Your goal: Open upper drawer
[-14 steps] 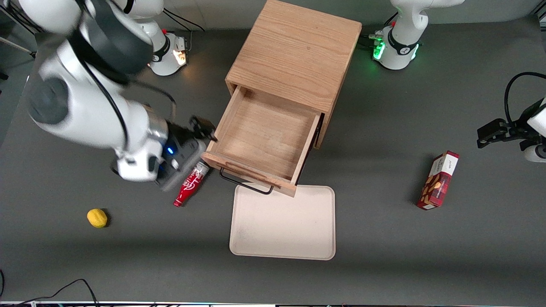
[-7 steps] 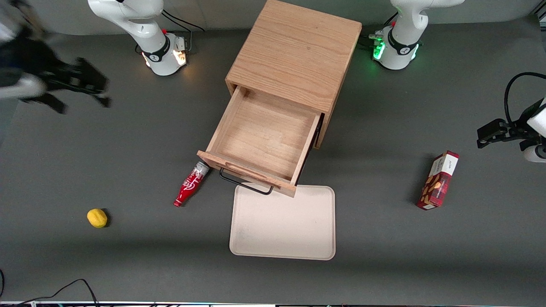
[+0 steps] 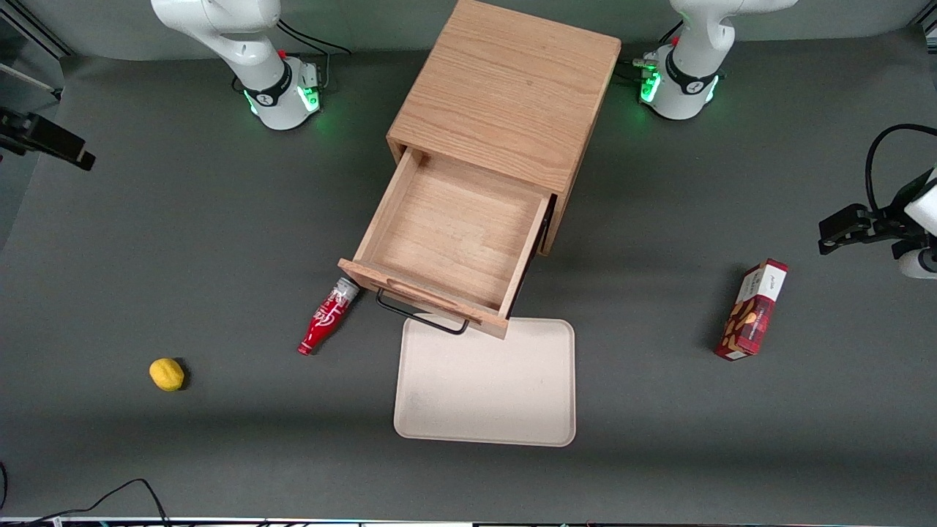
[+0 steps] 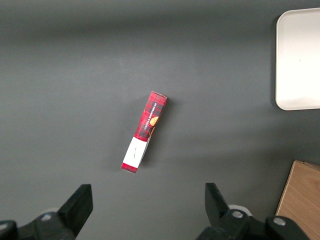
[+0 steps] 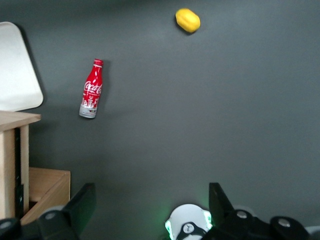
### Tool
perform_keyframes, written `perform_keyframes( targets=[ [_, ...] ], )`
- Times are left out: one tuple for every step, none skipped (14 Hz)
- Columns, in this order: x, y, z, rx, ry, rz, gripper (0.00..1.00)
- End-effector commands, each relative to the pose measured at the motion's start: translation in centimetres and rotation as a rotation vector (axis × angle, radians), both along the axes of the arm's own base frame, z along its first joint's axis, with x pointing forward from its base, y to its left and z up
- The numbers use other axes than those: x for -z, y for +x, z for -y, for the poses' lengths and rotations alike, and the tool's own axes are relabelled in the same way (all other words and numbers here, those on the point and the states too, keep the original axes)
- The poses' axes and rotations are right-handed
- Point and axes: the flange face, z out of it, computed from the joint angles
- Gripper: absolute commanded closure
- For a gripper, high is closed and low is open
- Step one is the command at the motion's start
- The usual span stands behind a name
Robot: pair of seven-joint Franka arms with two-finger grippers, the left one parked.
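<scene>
The upper drawer (image 3: pixel 446 227) of the oak cabinet (image 3: pixel 505 95) stands pulled far out, its plain wood inside bare. Its thin black bar handle (image 3: pixel 421 316) juts from the drawer front, over the edge of the tray. My right gripper (image 3: pixel 69 150) is far from the drawer, at the working arm's end of the table, high above the mat. In the right wrist view the gripper (image 5: pixel 150 202) is open and empty, its fingers (image 5: pixel 82 205) wide apart, and a corner of the drawer (image 5: pixel 11 145) shows.
A red cola bottle (image 3: pixel 327 316) lies on the mat, its silver base end at the drawer front's corner. A yellow lemon (image 3: pixel 167 374) lies nearer the front camera. A cream tray (image 3: pixel 486 384) sits in front of the drawer. A red snack box (image 3: pixel 752 309) lies toward the parked arm's end.
My right arm has drawn back from beside the drawer front, away to the working arm's end of the table. The drawer stays open. The arm base's light turned from amber to green.
</scene>
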Motion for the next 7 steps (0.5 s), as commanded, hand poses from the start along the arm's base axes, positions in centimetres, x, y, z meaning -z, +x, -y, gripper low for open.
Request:
perform_keyframes(
  targets=[
    [4.6, -6.0, -0.3, 0.064, 0.014, 0.067, 0.0],
    [5.4, -6.3, -0.3, 0.074, 0.021, 0.077, 0.0],
    [5.5, -6.4, -0.5, 0.075, 0.036, 0.088, 0.0],
    [5.3, -6.0, -0.4, 0.061, 0.042, 0.088, 0.0],
    [4.9, -5.5, -0.3, 0.075, 0.042, 0.09, 0.0],
    [4.6, -5.1, -0.3, 0.074, 0.043, 0.096, 0.0],
    [4.1, -4.9, -0.2, 0.063, 0.044, 0.104, 0.0]
  ],
)
